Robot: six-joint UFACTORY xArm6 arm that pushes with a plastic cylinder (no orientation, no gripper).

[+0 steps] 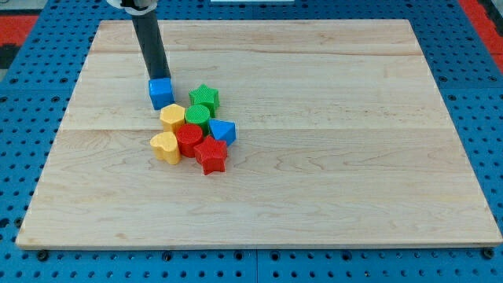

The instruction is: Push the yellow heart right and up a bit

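The yellow heart (165, 146) lies at the lower left of a tight cluster of blocks, touching the red cylinder (189, 139) on its right. My tip (160, 78) is at the top of the cluster, right behind the blue cube (161, 93) and apparently touching it. It is well above the yellow heart in the view, with the yellow pentagon-like block (172, 117) between them.
The cluster also holds a green star (204, 97), a green cylinder (198, 116), a blue triangle-like block (222, 130) and a red star (211, 155). All sit left of centre on the wooden board (330, 141), which rests on a blue pegboard table.
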